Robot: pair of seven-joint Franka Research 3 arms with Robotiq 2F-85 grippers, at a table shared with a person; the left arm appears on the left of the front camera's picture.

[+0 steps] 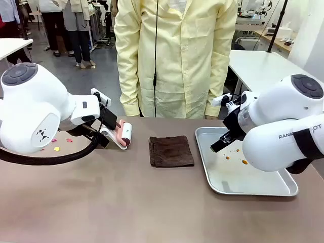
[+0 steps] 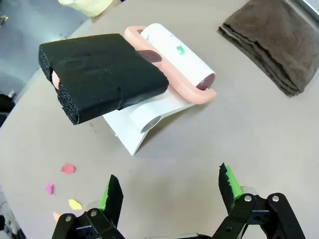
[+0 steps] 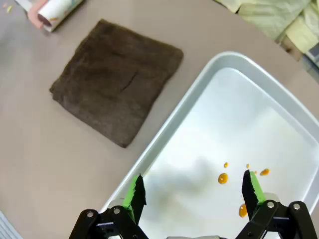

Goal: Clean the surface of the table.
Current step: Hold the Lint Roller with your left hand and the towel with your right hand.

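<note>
the table (image 1: 126, 202) fills the near ground, its matte taupe top running under both arms to the person in a yellow coat (image 1: 174, 55) at the far edge. it looks heavy, stiff and smooth, so it is not a thing to grip. it should stay put under pressure, and a tool should glide across it easily. the steel tray (image 1: 253, 177) sits flat on its right part, shallow and rimmed. a folded brown cloth (image 1: 170, 151) lies just left of the tray, soft and limp. further left a lint roller (image 2: 174, 52) rests on a white stand (image 2: 132, 132). its black foam handle (image 2: 104, 74) looks like the soundest place to take hold.

the left gripper (image 2: 169, 186) hovers near the roller with its fingers spread and nothing between them. the right gripper (image 3: 193, 189) hangs over the tray's edge, equally spread and empty. pink and yellow paper scraps (image 2: 68, 168) dot the table left of the stand, light enough to lift onto sticky paper. a few orange drops (image 3: 223, 178) lie in the tray.
</note>
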